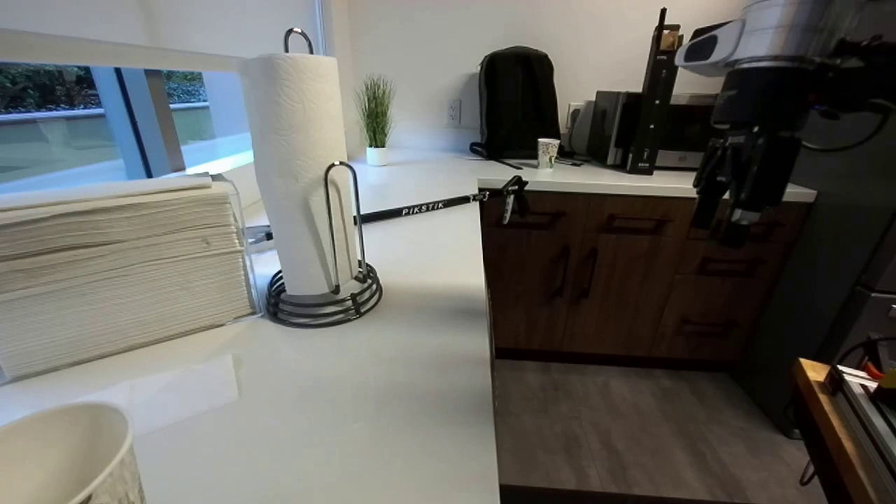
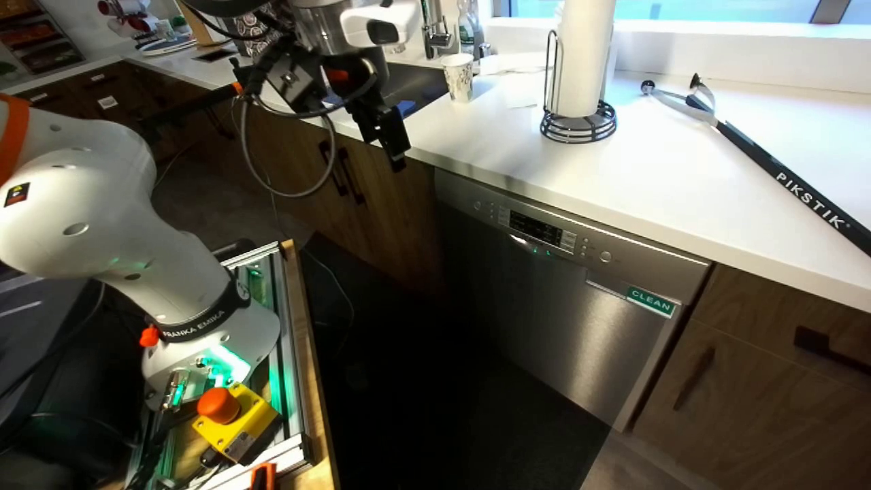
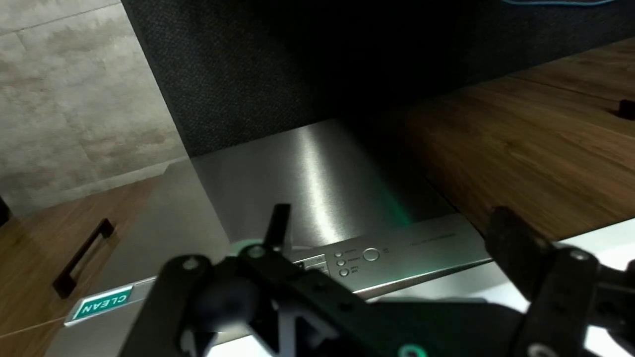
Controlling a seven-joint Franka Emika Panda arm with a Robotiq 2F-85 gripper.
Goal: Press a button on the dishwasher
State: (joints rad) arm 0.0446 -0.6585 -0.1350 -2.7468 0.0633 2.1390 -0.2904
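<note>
"What is around you?"

"A kitchen. A white countertop (image 2: 653,184) runs over the steel-fronted dishwasher (image 2: 558,306), with wooden cabinets (image 2: 762,381) on both sides of it. On top, set back from the dishwasher's front, a paper towel roll (image 2: 584,54) stands upright. A dark floor covering (image 3: 278,89) spreads before it."

"Which way does it face?"

"Its front stands upright and looks out over that covering toward the bench (image 2: 311,381) that carries me. The long axis of its control panel (image 2: 537,230) lies level, in line with the countertop's edge. A green CLEAN sign (image 2: 651,300) sits just below one end of that panel; a PIKSTIK grabber (image 2: 782,167) lies on the countertop toward that same end, and a paper cup (image 2: 459,78) stands toward the opposite one."

"And your gripper?"

"My gripper (image 3: 392,210) hangs higher than the dishwasher's panel, apart from it, the fingers (image 3: 516,248) spread wide. So the dishwasher lies below it, and in the wrist view a round button (image 3: 370,255) on the panel shows between those fingers."
</note>
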